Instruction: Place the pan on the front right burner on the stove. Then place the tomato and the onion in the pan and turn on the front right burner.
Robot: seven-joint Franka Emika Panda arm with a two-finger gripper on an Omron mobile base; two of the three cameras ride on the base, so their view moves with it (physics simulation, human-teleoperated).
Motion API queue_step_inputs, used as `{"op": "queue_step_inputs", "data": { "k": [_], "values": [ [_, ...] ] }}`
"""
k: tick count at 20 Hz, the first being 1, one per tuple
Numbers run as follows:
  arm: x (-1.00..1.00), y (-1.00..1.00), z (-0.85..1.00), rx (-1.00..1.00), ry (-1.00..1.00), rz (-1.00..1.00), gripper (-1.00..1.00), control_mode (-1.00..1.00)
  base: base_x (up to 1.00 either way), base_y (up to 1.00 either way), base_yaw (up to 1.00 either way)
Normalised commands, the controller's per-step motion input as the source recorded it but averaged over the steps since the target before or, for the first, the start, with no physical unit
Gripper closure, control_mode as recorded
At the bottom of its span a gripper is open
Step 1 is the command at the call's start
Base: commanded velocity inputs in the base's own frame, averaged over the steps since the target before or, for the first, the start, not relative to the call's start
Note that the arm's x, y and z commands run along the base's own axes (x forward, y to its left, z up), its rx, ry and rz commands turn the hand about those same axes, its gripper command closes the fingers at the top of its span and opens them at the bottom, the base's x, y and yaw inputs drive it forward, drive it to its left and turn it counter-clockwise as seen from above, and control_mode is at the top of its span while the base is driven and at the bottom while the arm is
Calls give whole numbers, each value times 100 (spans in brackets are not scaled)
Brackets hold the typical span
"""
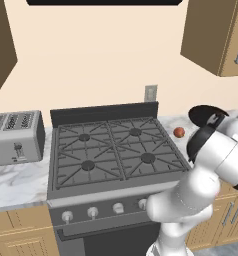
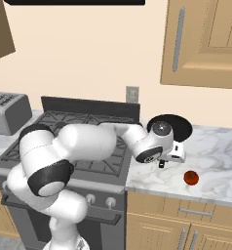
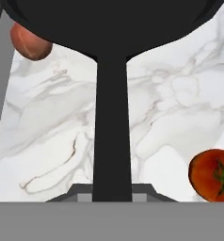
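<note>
Dark grey stove (image 1: 116, 150) set into a marble counter (image 2: 215, 146), four burners under cast grates, black back panel behind, row of round silver knobs (image 1: 93, 212) along the front edge; front right burner (image 1: 148, 158) bare, nothing resting on its grate; wooden cabinets (image 2: 205, 39) hung above on the wall and fitted below the counter; silver toaster (image 1: 16, 136) parked on the counter left of the stove; pale wall outlet (image 1: 150, 92) just above the back panel.

White arm bent low across the right side of the stove, reaching over the counter beside it; black pan (image 2: 169, 126) tilted above the marble to the right of the stove, not on any burner, long thin handle (image 3: 112, 127) running straight down the hand view into the fingers; gripper (image 2: 162, 163) clenched on that handle, jaws drawn tight around the near end, fingertips themselves visible on either side of the handle in the hand view.

Bright red tomato (image 2: 190, 177) lying on the marble near the counter's front edge, just beside the gripper and apart from the pan; green stem scar turned upward in the hand view (image 3: 212, 174); pinkish onion (image 1: 179, 132) resting on the counter close to the stove's right edge, partly tucked under the pan's rim in the hand view (image 3: 30, 42).
</note>
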Motion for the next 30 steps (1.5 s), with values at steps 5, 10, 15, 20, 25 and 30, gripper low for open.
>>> {"op": "queue_step_inputs", "data": {
  "k": [5, 10, 15, 20, 25, 30],
  "values": [
    [-25, 0, 19, -5, 0, 4, 100, -100, 0, 0, 0],
    [-19, 2, 26, -4, 0, 8, 100, -100, 0, 0, 0],
    [-36, 17, 13, -1, 0, 8, 100, -100, 0, 0, 0],
    [-28, 19, 2, 0, 1, 11, 100, -100, 0, 0, 0],
    [-11, 14, 14, 0, 11, 10, 100, -100, 0, 0, 0],
    [-5, 15, 14, 0, 11, 10, 100, -100, 0, 0, 0]
  ]
}}
